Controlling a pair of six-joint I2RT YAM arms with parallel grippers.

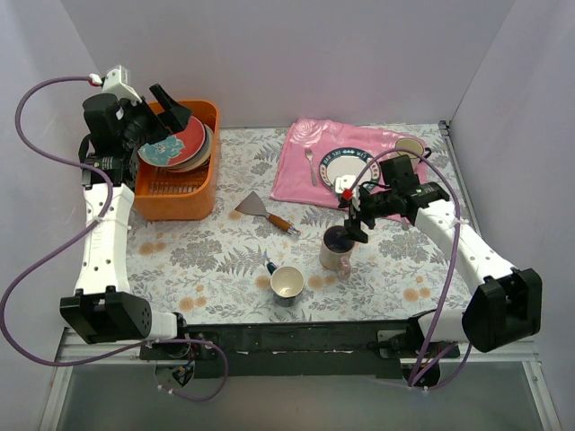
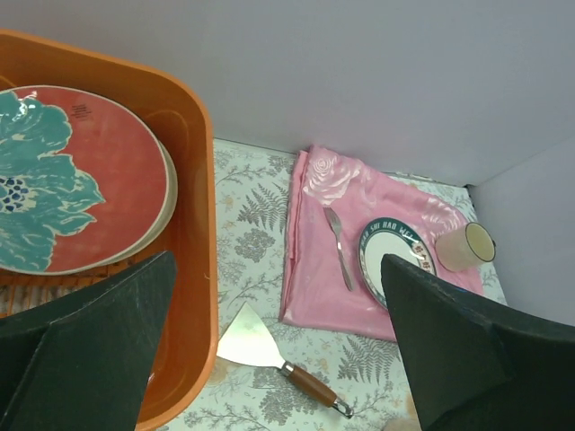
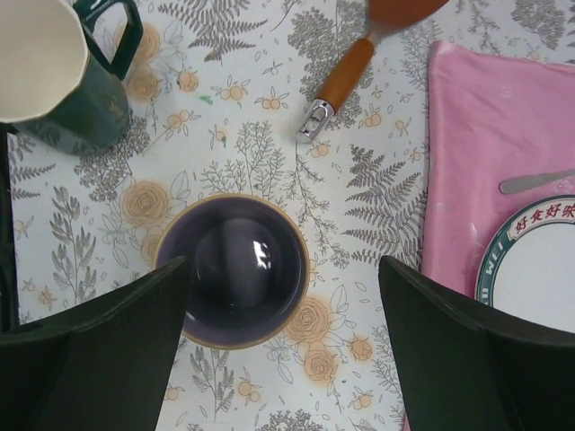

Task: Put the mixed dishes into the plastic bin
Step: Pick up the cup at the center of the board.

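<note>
Stacked ceramic plates [image 1: 177, 144] in orange plastic bin [image 1: 175, 205], ten o'clock. My left end effector [image 1: 171, 108] and right end effector [image 1: 355, 220]: released. Lilac ceramic mug [image 3: 235, 269] pending.

From here I see the counter [image 1: 225, 260] boxed in on three sides by plain, pale walls with a faint lilac tint: the back wall [image 1: 296, 54], the left wall [image 1: 22, 36] and the right wall [image 1: 539, 135]. A white cover [image 3: 269, 99] printed with grey ferns and small orange roses lies over it. The light is soft and even, with weak shadows. Past the near edge lies a dull grey surface [image 1: 314, 404].
</note>
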